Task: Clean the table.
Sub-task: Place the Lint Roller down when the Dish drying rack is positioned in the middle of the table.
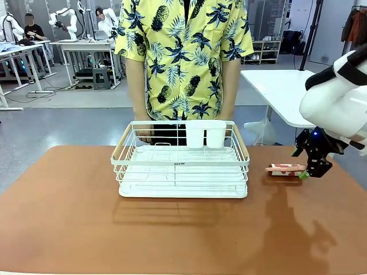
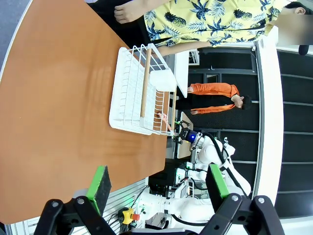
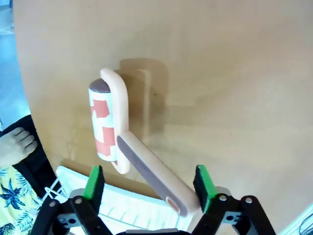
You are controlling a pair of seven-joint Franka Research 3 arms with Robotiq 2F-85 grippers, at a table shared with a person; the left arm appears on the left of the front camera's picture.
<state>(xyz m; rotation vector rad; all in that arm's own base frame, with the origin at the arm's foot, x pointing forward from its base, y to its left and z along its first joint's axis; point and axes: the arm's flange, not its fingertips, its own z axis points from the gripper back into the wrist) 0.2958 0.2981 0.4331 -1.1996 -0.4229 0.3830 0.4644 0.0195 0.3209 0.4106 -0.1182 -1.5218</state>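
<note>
Table [image 1: 69, 229] fills the lower frame; lint roller [image 3: 110, 122] lies at its right, beside the rack [image 1: 183, 163]. Right gripper [image 3: 149, 188] straddles the handle, jaws apart: pulling away comes next. Left gripper [image 2: 159, 188] open, empty.

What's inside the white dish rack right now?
The dish rack holds two white cups in its far compartment and a white drip tray as its floor. Under that tray is hidden. The lint roller lies outside, beside it.
</note>
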